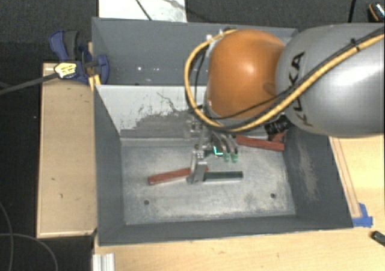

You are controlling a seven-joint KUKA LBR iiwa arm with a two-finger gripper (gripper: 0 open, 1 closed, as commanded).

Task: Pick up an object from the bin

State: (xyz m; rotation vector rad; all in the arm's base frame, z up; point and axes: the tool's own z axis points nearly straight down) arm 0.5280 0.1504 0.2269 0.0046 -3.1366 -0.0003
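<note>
My gripper [197, 170] hangs low over the middle of the bin floor, under the arm's orange cover. Its tip comes down where a flat red-brown stick [168, 176] meets a dark narrow bar [224, 175]. The stick runs off to the left and the bar to the right, both lying flat on the floor. I cannot tell whether the two are one piece. A second red-brown strip [260, 143] lies further back on the right, partly hidden under the arm.
The arm and its orange cover hide the bin's back right part. Bare floor lies to the left of the stick and in front of it. The bin's sloped walls rise on all sides.
</note>
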